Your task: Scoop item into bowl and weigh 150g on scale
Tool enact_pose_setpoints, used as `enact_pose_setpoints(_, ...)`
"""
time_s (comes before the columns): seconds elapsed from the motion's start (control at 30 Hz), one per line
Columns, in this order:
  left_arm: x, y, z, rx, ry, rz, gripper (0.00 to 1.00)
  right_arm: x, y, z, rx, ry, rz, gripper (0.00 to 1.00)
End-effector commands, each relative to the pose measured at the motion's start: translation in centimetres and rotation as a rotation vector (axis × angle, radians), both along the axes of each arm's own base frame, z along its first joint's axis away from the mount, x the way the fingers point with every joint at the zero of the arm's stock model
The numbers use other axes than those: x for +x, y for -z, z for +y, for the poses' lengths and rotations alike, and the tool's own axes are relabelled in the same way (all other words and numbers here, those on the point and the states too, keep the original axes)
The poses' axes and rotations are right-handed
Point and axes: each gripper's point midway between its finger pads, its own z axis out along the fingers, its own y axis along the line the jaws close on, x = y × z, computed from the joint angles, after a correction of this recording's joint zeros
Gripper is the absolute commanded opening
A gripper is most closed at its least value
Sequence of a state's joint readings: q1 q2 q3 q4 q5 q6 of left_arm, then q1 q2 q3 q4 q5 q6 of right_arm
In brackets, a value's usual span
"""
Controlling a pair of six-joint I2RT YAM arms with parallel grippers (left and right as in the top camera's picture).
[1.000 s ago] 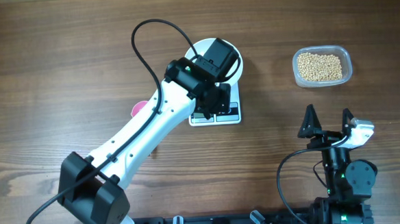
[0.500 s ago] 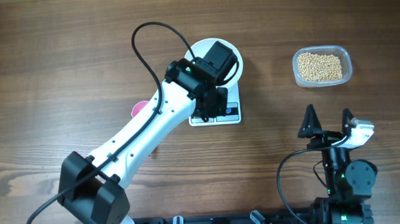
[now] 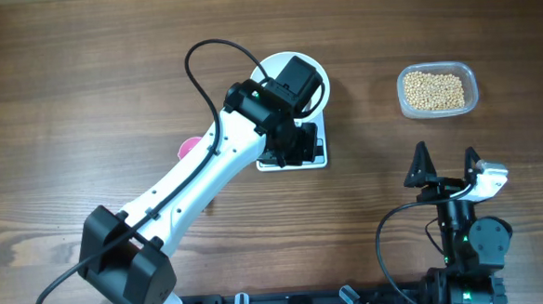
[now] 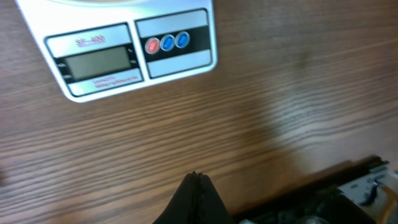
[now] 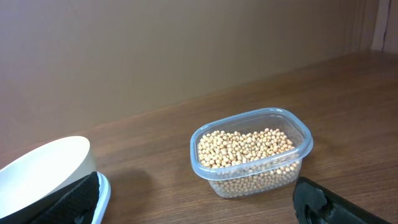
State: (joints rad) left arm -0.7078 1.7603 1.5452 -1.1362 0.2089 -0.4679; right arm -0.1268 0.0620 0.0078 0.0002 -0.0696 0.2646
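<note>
White and flat, the scale (image 4: 134, 56) sits on the wood table (image 3: 81, 69). Its buttons are at the end nearest us, and the bowl (image 3: 278, 62) sits on its far end. We see no numbers on its little screen. The left arm covers most of the bowl, so we cannot see into it. The beans (image 3: 434, 89) lie in a clear tub (image 3: 474, 90), well off to the right of the scale. The right gripper (image 3: 446, 152) is nearer to them. The tub lies straight ahead of it, with its long side running left to right across its path. To reach the beans, we think this arm only has to go forward. The left arm would have to swing far across. The left arm is stretched long from its corner, and its wrist bends down over the near end of the scale. The left gripper (image 4: 195, 182) has its fingers pressed together and holds nothing. Its tip hangs over the near end of the scale, by the buttons. The right arm is folded up close to its base, with its fingers wide apart and nothing between them. We see no scoop in either gripper, so we think the scooping has not begun.
</note>
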Motion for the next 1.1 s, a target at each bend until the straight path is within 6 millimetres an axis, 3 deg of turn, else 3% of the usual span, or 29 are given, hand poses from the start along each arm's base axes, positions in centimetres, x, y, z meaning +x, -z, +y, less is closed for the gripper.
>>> enact_pose_setpoints(0.0, -0.7, -0.4, -0.5, -0.038, 0.029, 0.014, 0.04, 0.0, 0.2, -0.1, 0.0, 0.006, 0.004, 1.0)
enact_pose_setpoints(0.3, 3.0, -0.1, 2.1, 0.129, -0.033, -0.178, 0.04, 0.0, 0.2, -0.1, 0.0, 0.006, 0.004, 1.0)
enact_pose_setpoints(0.57, 3.5, -0.2, 1.8, 0.119, -0.036, -0.198, 0.04, 0.0, 0.2, -0.1, 0.001, 0.006, 0.004, 1.0)
enact_pose_setpoints(0.67, 3.8, -0.1, 2.8, 0.156, -0.052, -0.207, 0.04, 0.0, 0.2, -0.1, 0.001, 0.006, 0.004, 1.0)
enact_pose_setpoints(0.8, 4.0, 0.2, 5.4, 0.198, -0.149, -0.152, 0.04, 0.0, 0.2, -0.1, 0.0, 0.006, 0.004, 1.0)
enact_pose_setpoints(1.0, 3.6, 0.6, 11.6, 0.293, -0.301, -0.019, 0.04, 0.0, 0.2, -0.1, 0.0, 0.006, 0.004, 1.0)
enact_pose_setpoints(1.07, 3.5, 0.7, 13.6, 0.317, -0.348, 0.02, 0.12, 0.0, 0.2, -0.1, 0.0, 0.006, 0.004, 1.0)
